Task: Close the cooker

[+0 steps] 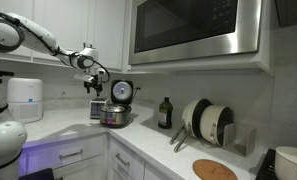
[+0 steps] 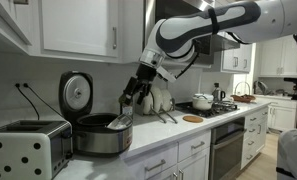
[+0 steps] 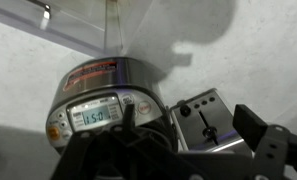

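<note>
We find the small round steel rice cooker on the white countertop, beside the boxy silver toaster. Its dark-rimmed lid stands upright. The gripper hovers above and in front of the pot, jaws apart and empty. We judge this the approach step; next it must get behind the lid and press it down.

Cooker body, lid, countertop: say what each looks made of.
Cooker body: likely polished steel, it mirrors its surroundings. Lid: pale inner face, probably matte metal; dark rim, probably plastic. Countertop: pale, smooth, perhaps stone or laminate; unclear.
</note>
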Motion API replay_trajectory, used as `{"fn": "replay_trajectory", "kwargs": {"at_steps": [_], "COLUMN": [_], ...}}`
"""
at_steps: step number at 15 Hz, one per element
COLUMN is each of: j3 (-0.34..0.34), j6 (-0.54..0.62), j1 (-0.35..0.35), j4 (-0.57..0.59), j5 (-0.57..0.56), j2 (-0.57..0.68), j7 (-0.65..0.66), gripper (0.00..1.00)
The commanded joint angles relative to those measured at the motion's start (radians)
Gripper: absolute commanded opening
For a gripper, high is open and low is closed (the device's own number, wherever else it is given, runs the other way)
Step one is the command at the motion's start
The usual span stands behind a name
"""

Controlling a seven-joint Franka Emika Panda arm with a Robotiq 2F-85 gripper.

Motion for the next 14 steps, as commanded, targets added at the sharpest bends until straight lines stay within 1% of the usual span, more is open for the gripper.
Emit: {"fn": "replay_trajectory", "kwargs": {"at_steps": [1, 3, 6, 10, 11, 12, 14], "j3": [0.024, 0.039, 0.06, 0.081, 0.079, 0.07, 0.072], "j6": [0.156, 0.24, 0.355, 0.464, 0.481, 0.452, 0.465], "j1": [0.024, 0.034, 0.041, 0.039, 0.04, 0.043, 0.041], "j4": [0.034, 0.059, 0.126, 0.227, 0.241, 0.178, 0.212], "j5": [0.005, -0.005, -0.019, -0.036, -0.024, -0.02, -0.02], "j2": [0.039, 0.063, 0.118, 0.195, 0.204, 0.156, 0.183], "j7": [-0.021, -0.011, 0.01, 0.039, 0.045, 0.014, 0.025], "gripper": [1.0, 1.0, 1.0, 1.0, 1.0, 1.0, 1.0]}}
